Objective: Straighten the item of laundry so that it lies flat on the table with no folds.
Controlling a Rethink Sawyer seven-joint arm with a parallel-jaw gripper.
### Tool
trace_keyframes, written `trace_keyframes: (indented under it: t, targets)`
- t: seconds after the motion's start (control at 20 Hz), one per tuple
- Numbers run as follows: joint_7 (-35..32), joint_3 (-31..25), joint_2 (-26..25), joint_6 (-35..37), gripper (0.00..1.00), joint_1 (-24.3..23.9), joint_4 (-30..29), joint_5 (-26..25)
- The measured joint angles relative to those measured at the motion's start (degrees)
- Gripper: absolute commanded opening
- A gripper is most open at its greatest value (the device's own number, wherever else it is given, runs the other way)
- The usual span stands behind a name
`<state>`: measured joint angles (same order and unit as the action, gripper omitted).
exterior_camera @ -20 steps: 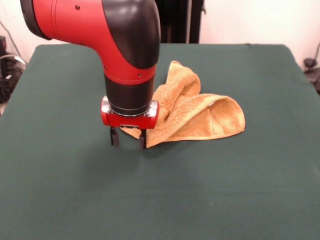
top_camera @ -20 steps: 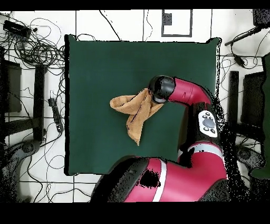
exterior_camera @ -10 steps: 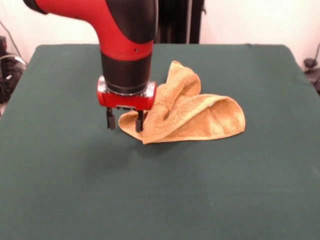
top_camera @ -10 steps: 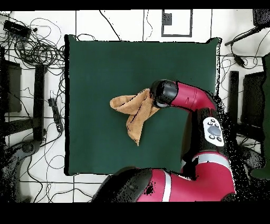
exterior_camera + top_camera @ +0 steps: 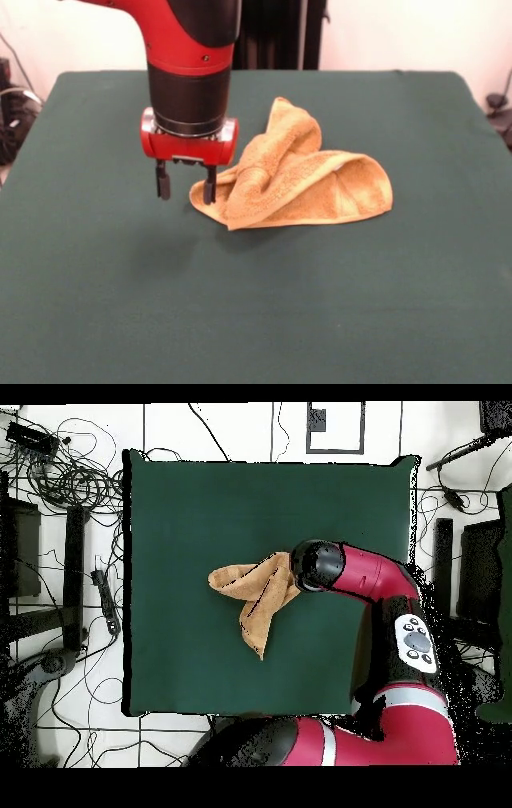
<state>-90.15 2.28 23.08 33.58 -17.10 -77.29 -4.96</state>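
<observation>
The golden-orange towel (image 5: pixel 300 180) lies crumpled and folded over itself near the middle of the dark green table (image 5: pixel 256 304). It also shows in the overhead view (image 5: pixel 255 589) as a bent, bunched shape. My gripper (image 5: pixel 186 186) is open and empty, raised a little above the table at the towel's left corner in the front view. Its right finger (image 5: pixel 209 189) hangs in front of that corner; I cannot tell whether it touches. In the overhead view the arm's wrist (image 5: pixel 318 565) hides the gripper and the towel's right end.
The table (image 5: pixel 180 504) is bordered by floor with several cables (image 5: pixel 70 474) and stands at the overhead view's left and right edges. The red arm (image 5: pixel 385 584) reaches over the table's right side in the overhead view.
My gripper has lifted off the table and moved left and back in the front view, leaving the towel's corner. The towel has barely moved.
</observation>
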Motion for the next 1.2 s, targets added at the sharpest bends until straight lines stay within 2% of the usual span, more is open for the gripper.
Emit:
trace_keyframes:
  t: [1.2]
  targets:
    - [0.0,0.0,0.0,-3.3,1.00,0.0,-1.0,0.0]
